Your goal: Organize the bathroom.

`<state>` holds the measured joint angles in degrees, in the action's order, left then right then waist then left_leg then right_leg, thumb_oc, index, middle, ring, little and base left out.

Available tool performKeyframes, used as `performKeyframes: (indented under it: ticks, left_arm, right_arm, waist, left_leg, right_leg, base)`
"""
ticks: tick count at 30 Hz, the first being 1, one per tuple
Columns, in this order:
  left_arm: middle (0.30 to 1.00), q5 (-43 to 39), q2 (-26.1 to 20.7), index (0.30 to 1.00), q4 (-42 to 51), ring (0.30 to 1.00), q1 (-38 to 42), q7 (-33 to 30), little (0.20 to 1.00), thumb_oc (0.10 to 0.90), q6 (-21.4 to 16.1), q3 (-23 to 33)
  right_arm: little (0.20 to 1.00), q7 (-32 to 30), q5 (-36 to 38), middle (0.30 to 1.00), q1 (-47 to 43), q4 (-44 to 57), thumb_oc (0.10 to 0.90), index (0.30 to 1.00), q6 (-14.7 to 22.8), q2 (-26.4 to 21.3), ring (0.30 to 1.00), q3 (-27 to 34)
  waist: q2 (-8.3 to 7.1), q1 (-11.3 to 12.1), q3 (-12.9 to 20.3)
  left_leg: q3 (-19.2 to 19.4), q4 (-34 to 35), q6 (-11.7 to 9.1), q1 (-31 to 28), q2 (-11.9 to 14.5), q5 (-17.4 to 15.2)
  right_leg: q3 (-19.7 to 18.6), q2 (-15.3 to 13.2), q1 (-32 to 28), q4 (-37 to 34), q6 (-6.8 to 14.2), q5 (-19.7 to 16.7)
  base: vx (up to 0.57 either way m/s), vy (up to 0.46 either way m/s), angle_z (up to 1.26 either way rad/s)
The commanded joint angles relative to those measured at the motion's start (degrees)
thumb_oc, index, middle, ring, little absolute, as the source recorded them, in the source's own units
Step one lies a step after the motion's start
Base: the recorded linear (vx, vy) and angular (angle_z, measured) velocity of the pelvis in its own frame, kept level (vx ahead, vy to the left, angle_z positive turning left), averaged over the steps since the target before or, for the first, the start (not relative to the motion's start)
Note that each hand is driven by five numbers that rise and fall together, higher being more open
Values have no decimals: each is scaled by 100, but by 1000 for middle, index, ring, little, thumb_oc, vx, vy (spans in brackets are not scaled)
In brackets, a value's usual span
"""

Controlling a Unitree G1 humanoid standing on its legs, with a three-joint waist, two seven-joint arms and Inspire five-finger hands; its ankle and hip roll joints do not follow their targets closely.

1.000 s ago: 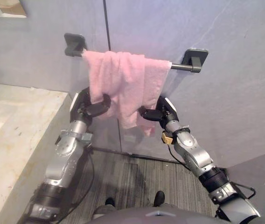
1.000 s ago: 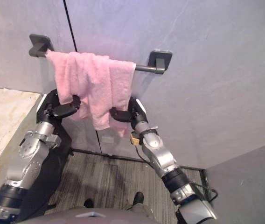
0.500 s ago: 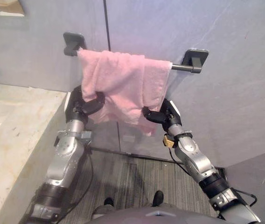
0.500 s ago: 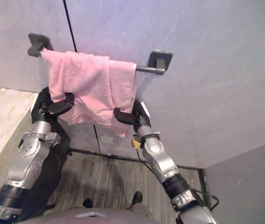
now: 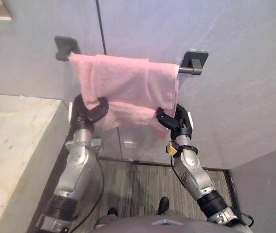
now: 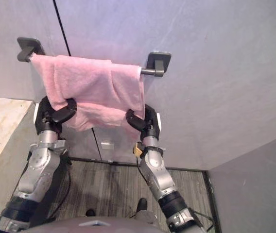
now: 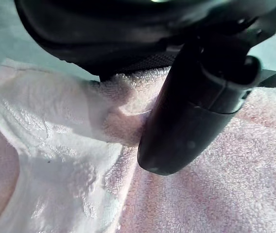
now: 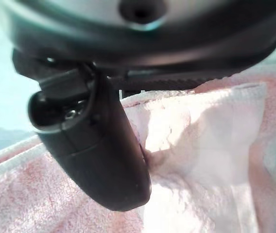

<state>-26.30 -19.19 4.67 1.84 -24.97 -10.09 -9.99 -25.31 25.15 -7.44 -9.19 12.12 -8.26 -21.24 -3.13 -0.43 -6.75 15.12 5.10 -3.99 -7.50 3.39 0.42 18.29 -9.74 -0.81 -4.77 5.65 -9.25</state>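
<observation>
Towel (image 5: 128, 90), pink, already hangs over the dark wall rail (image 5: 189, 70) in the upper centre of the frame, bunched and uneven (lower edge ragged). Left hand (image 5: 90, 110) and right hand (image 5: 173, 121) each pinch a lower corner. Hanging looks done; spreading and levelling remain.

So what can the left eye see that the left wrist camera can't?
The left eye view alone takes in the bar on the wall, the counter, the floor and the right hand pinching the towel's lower edge. The left wrist view alone gives a close look at the thumb pressed into the cloth. Both show the pink towel and the left hand gripping it.
</observation>
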Motion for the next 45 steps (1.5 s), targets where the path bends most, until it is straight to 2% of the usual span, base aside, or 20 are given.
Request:
performKeyframes:
  ticks: [1, 10, 17, 26, 32, 33, 34, 35, 36, 45]
  left_arm:
    - [300, 261, -131, 300, -32, 300, 312, -781, 300, 400, -568, 359]
    - [300, 292, -117, 300, -55, 300, 281, -1117, 300, 400, -502, 330]
    - [300, 463, -19, 300, -65, 300, 270, -1862, 300, 400, -646, 367]
    - [300, 710, 145, 300, -111, 300, 179, -2855, 300, 400, -932, 430]
    - [300, 694, 192, 300, -155, 300, 171, -2878, 300, 400, -826, 402]
    - [575, 657, 174, 575, -221, 575, 163, -2742, 575, 584, -793, 395]
    - [669, 581, 159, 669, -253, 669, 153, -2598, 669, 646, -720, 381]
    - [900, 526, 155, 900, -282, 900, 157, -2503, 900, 800, -673, 368]
    - [900, 517, 151, 900, -327, 900, 171, -2413, 900, 800, -630, 339]
    - [900, 394, -12, 900, -499, 900, 81, -1587, 900, 800, -300, 306]
  right_arm:
    - [300, -747, 256, 300, -270, 295, 400, 300, 623, -335, 300, 925]
    - [300, -756, 312, 300, -184, 228, 400, 300, 671, -355, 300, 864]
    - [300, -1431, 408, 300, -137, 331, 400, 300, 1047, -247, 300, 925]
    - [300, -1932, 742, 300, 2, 392, 400, 300, 1463, -79, 300, 1003]
    - [300, -1991, 889, 300, 71, 363, 400, 300, 1483, -15, 300, 1000]
    - [300, -1917, 900, 300, 96, 334, 400, 300, 1468, -22, 300, 1008]
    - [385, -1823, 889, 385, 107, 297, 456, 385, 1408, -31, 385, 1004]
    - [789, -1783, 884, 789, 108, 268, 726, 789, 1407, -35, 789, 999]
    - [900, -1733, 862, 900, 109, 240, 800, 900, 1380, -50, 900, 987]
    - [900, -1227, 515, 900, 201, 130, 800, 900, 1084, -198, 900, 1030]
  waist:
    - [251, 46, 231]
    - [236, 46, 213]
    - [239, 34, 214]
    - [221, 22, 223]
    - [213, -2, 241]
    - [214, -5, 249]
    - [214, -5, 251]
    - [213, -7, 250]
    - [213, -14, 248]
    - [229, -27, 256]
  left_leg:
    - [48, -10, 379, -127, -393, -488]
    - [24, -10, 372, -121, -394, -474]
    - [-1, -10, 388, -115, -404, -475]
    - [-28, -10, 391, -123, -412, -484]
    - [-30, -10, 401, -125, -418, -487]
    - [-37, -10, 401, -119, -419, -485]
    - [-38, -10, 402, -118, -420, -487]
    - [-35, -10, 402, -117, -420, -485]
    - [-33, -10, 402, -115, -420, -479]
    - [-15, -10, 383, -81, -393, -433]
  right_leg:
    - [233, -173, -462, 307, 612, 775]
    - [250, -164, -476, 298, 603, 769]
    - [241, -148, -481, 301, 577, 779]
    - [246, -150, -508, 285, 568, 770]
    - [229, -148, -508, 280, 561, 767]
    - [218, -142, -501, 280, 561, 766]
    - [219, -141, -501, 278, 560, 765]
    - [222, -141, -501, 275, 561, 763]
    - [220, -137, -500, 273, 560, 760]
    - [244, -119, -498, 234, 570, 721]
  base:
    - [0, 0, 0]
    - [0, 0, 0]
    - [0, 0, 0]
    - [0, 0, 0]
    - [0, 0, 0]
    - [-13, 1, -4]
    - [-14, 1, -3]
    - [-12, 2, -3]
    - [0, 0, 0]
    - [0, 0, 0]
